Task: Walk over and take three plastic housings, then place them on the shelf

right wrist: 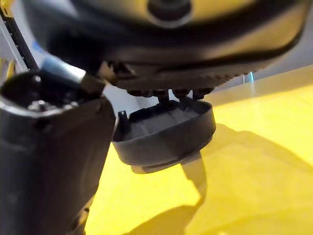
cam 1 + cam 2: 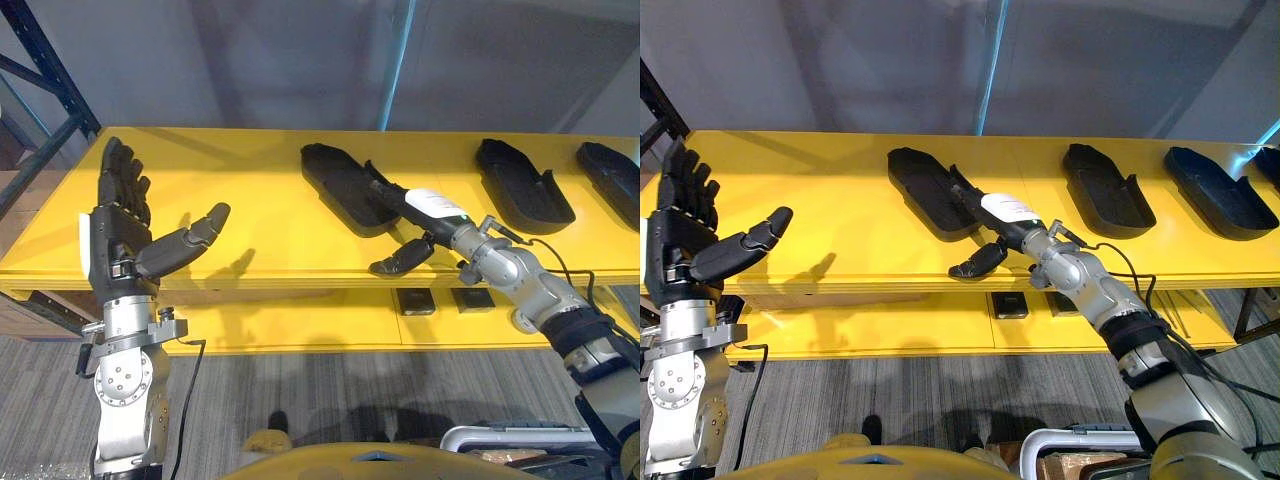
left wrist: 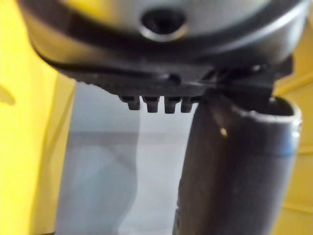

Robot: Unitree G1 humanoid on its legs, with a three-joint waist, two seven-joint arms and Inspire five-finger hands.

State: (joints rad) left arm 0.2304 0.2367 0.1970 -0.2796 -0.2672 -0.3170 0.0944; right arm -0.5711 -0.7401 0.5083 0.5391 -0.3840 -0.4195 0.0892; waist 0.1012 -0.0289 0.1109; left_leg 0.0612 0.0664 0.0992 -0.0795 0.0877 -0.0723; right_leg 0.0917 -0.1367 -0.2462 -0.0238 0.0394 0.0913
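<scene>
Well, at nine o'clock in the head views the left hand (image 2: 120,240) stands raised in front of the yellow shelf (image 2: 250,262). Its fingers are straight, its thumb is spread, and it holds nothing.

Just past twelve o'clock a black plastic housing (image 2: 335,180) lies on the shelf, hollow side up. The right hand (image 2: 425,207) reaches in from four o'clock, and its straight fingers (image 2: 378,187) lie along the housing's near end. The thumb (image 2: 400,258) is splayed out toward six o'clock, clear of the shell, so the hand touches the housing without clamping it. In the right wrist view the fingertips sit at the rim of the hollow, and I cannot tell whether that end is lifted.

Three more housings (image 2: 520,185) (image 2: 612,175) lie between two and three o'clock, well apart from the hand.

The main risk is, I judge, the missing pinch. If the arm lifts or drags before the thumb closes under the rim, the shell may skid across the smooth shelf, or tip off the fingers and drop over the front edge. Closing too hard on the thin wall could also flip it.
</scene>
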